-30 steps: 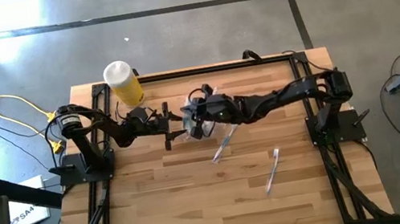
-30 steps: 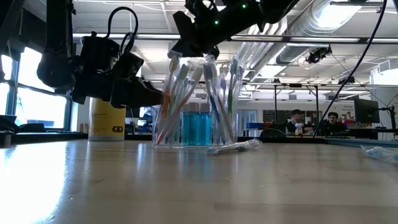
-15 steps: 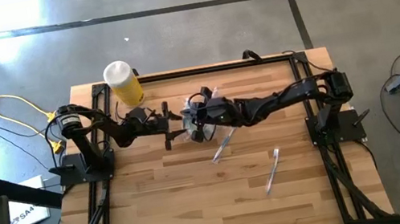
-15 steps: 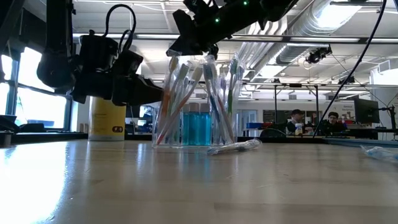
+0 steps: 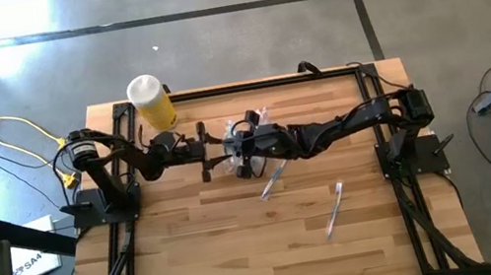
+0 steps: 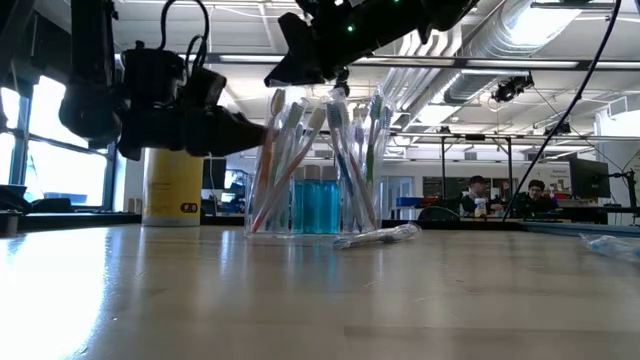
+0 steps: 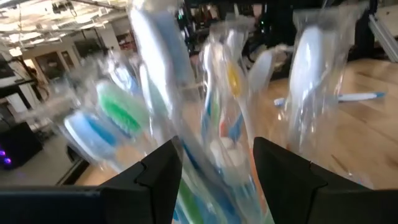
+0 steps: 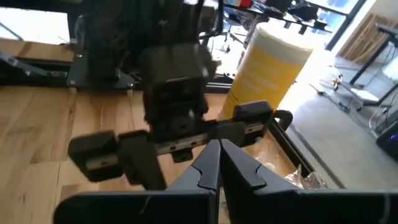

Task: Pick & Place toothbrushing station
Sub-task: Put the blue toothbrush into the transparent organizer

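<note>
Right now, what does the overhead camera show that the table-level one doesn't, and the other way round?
Only the high view shows the white toothbrush lying alone on the wooden table and both arm bases. Only the low view shows the toothbrushes upright in the clear holder cup and people seated far behind. Both show the yellow cylinder and both grippers at the cup.

Readable text: "SA4" on the white item at the left of the high view.
Dark label on yellow cylinder with white cap: too small to read.
</note>
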Controlling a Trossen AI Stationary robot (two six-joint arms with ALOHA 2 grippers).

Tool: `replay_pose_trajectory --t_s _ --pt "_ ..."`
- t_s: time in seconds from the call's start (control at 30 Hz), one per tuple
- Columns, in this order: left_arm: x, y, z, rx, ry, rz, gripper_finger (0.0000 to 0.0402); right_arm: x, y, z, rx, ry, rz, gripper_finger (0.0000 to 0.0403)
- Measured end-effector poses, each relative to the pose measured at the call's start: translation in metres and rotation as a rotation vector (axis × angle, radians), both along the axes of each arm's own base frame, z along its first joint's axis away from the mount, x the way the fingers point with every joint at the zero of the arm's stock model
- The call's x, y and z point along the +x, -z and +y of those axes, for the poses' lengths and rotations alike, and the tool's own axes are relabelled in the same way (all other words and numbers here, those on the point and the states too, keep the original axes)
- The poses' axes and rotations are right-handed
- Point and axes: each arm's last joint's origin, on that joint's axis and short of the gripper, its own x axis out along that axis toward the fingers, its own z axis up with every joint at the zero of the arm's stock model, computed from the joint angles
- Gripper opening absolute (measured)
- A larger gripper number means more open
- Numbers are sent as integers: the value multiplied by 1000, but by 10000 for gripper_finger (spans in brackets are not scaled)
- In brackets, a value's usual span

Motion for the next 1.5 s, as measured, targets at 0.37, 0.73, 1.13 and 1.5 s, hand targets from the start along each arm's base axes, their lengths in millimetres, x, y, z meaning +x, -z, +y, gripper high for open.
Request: replay_pose_trajectory --t_s 0.37,0.73,1.13,1.5 --pt "-19 -31 -7 44 1 -117 190 -1 -11 47 -307 -14 5 3" --pt "-49 -67 -18 68 -17 -288 190 -24 -2 100 -581 349 253 3" --pt "-65 -85 -60 -79 269 -252 190 -97 42 114 -480 622 302 3" --pt "-17 -103 -115 -190 226 123 190 -153 28 124 -236 710 151 3"
